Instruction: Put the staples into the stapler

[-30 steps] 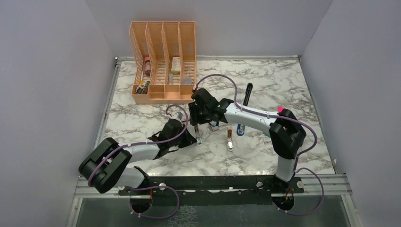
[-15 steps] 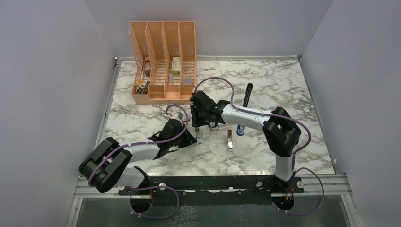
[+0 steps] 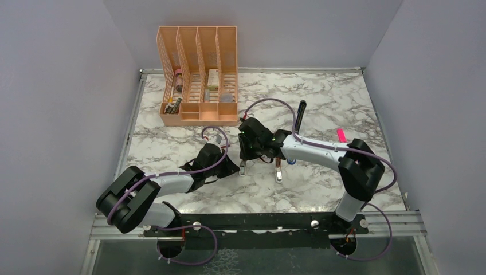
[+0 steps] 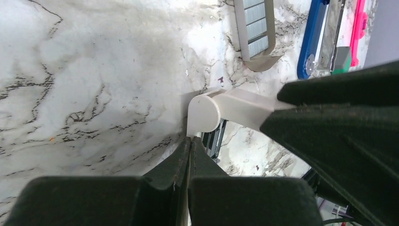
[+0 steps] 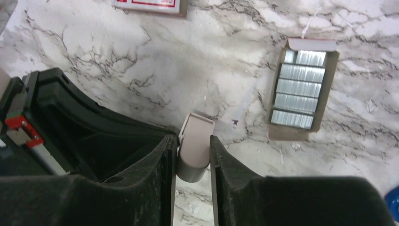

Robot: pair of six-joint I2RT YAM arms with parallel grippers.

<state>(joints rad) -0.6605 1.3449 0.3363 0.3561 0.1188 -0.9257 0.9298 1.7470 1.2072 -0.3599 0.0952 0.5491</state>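
My right gripper is shut on a pale beige bar with a rounded end, which is the stapler's raised top arm. My left gripper is shut with nothing between its fingers, its tips against that bar's rounded end. The reddish staples box shows only as an edge at the top of the right wrist view. An open cardboard tray of silver staple strips lies right of the bar. A blue tool lies beyond the tray, its black arm pointing to the back.
A peach desk organiser with several small items stands at the back left. A pink utility knife lies right of the stapler, and a small teal block sits beside the blue tool. Grey walls enclose the table.
My right gripper has come forward and down and closed on the pale bar. Its elbow swung right, uncovering the pink utility knife. The left arm has not moved.
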